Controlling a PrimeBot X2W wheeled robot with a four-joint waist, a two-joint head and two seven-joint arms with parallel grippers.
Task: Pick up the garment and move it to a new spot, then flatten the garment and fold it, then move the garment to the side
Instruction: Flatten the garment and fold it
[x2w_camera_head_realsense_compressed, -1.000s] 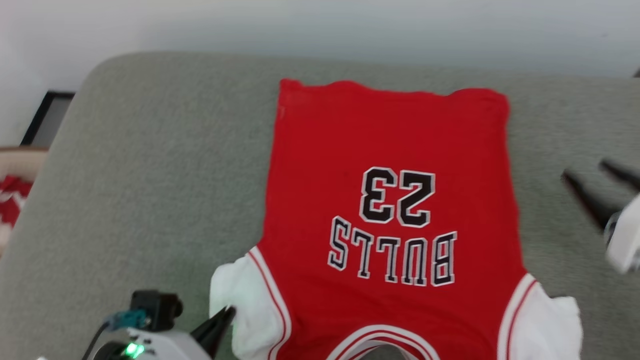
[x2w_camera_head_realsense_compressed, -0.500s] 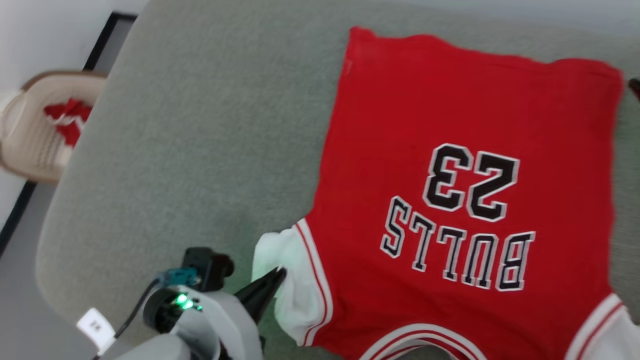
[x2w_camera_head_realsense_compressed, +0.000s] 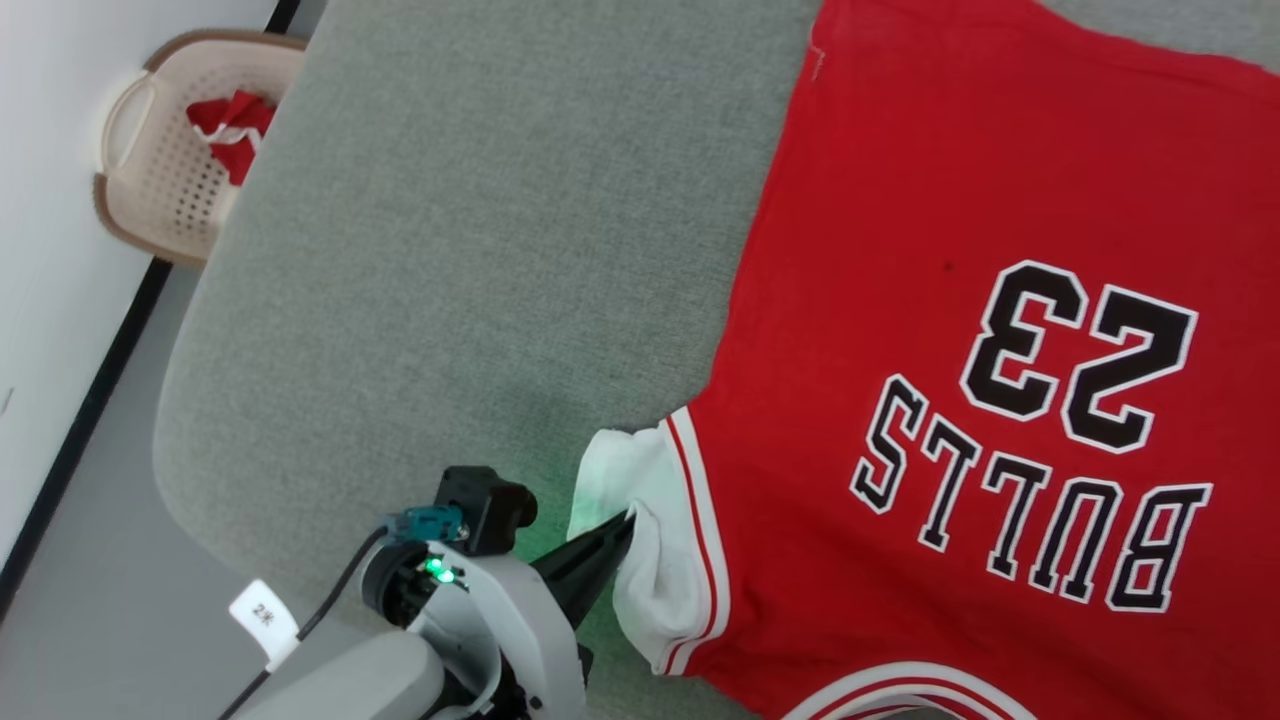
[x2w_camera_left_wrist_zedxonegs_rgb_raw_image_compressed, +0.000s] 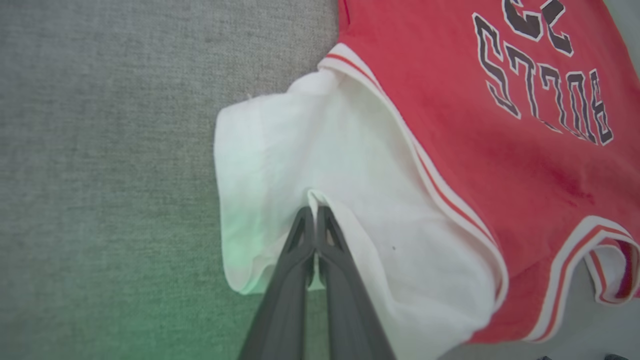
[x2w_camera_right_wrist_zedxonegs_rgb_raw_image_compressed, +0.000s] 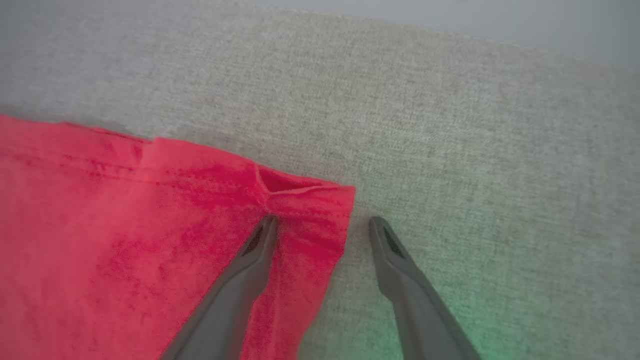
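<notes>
The garment (x2w_camera_head_realsense_compressed: 950, 200), a red jersey with "BULLS 23" upside down to me, lies spread on the grey padded surface (x2w_camera_head_realsense_compressed: 480, 250). My left gripper (x2w_camera_head_realsense_compressed: 625, 520) is shut on a raised fold of its white sleeve (x2w_camera_head_realsense_compressed: 640, 470). The left wrist view shows that gripper (x2w_camera_left_wrist_zedxonegs_rgb_raw_image_compressed: 315, 212) with both fingers pressed together around the pinched sleeve (x2w_camera_left_wrist_zedxonegs_rgb_raw_image_compressed: 300, 140) beside the red body (x2w_camera_left_wrist_zedxonegs_rgb_raw_image_compressed: 450, 125). In the right wrist view my right gripper (x2w_camera_right_wrist_zedxonegs_rgb_raw_image_compressed: 322, 222) stands open astride a red hem corner (x2w_camera_right_wrist_zedxonegs_rgb_raw_image_compressed: 300, 200). One fingertip (x2w_camera_right_wrist_zedxonegs_rgb_raw_image_compressed: 267, 225) rests over the cloth and the other over the bare surface.
A beige laundry basket (x2w_camera_head_realsense_compressed: 150, 190) sits on the floor beyond the surface's left edge, holding a small red-and-white cloth bundle (x2w_camera_head_realsense_compressed: 232, 125). Grey floor (x2w_camera_head_realsense_compressed: 80, 560) and a dark baseboard run along the left. Bare padding stretches left of the jersey.
The head camera has swung left and down, so the basket came in and the jersey slid right. My left gripper stays shut on the sleeve. The right gripper has left the head view.
</notes>
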